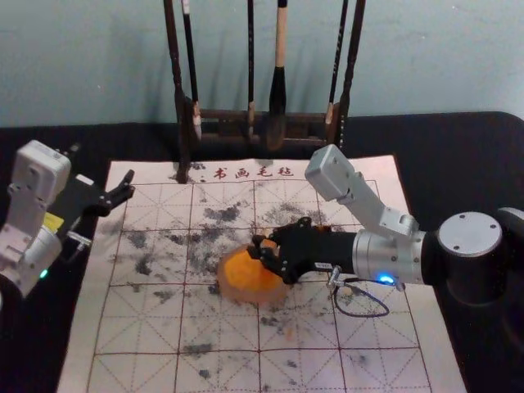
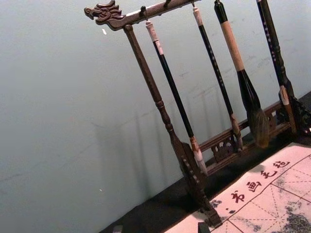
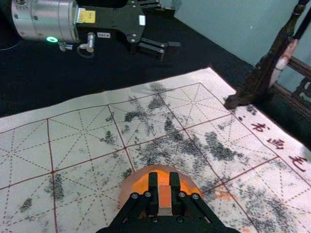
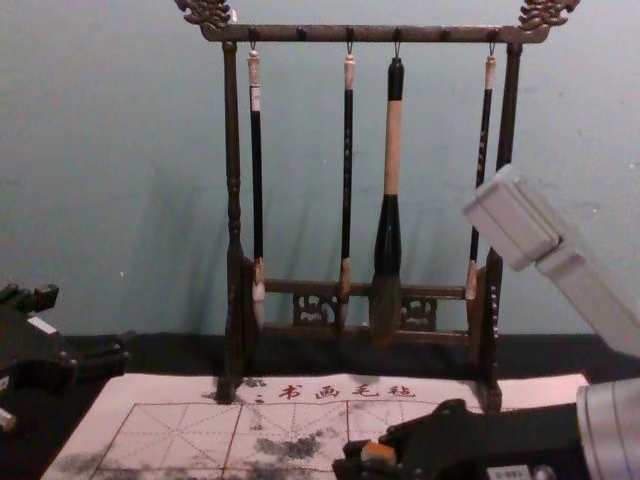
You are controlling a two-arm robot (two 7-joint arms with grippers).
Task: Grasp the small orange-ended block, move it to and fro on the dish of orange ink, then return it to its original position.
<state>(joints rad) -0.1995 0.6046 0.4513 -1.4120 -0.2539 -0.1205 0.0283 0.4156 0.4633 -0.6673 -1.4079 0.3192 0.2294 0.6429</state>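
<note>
Over the dish's right part, in the head view, is my right gripper (image 1: 263, 249). The right wrist view has this gripper (image 3: 164, 187) shut on the small orange-ended block (image 3: 164, 198), the dish (image 3: 127, 188) of orange ink beneath. Whether the block touches the ink, I cannot tell. The round dish (image 1: 238, 293) holds bright orange ink (image 1: 246, 272). From the chest, the block's orange end (image 4: 378, 452) shows at the right gripper (image 4: 362, 458). My left gripper (image 1: 103, 169) stays parked at the mat's left edge, open; its fingertips (image 2: 160, 228) are wide apart in the left wrist view.
A dark wooden rack (image 4: 232, 200) with hanging brushes stands behind the gridded white mat (image 1: 139, 327). Grey-black ink smudges mark the mat. An orange-brown item (image 1: 322, 230), partly hidden, lies behind the right gripper.
</note>
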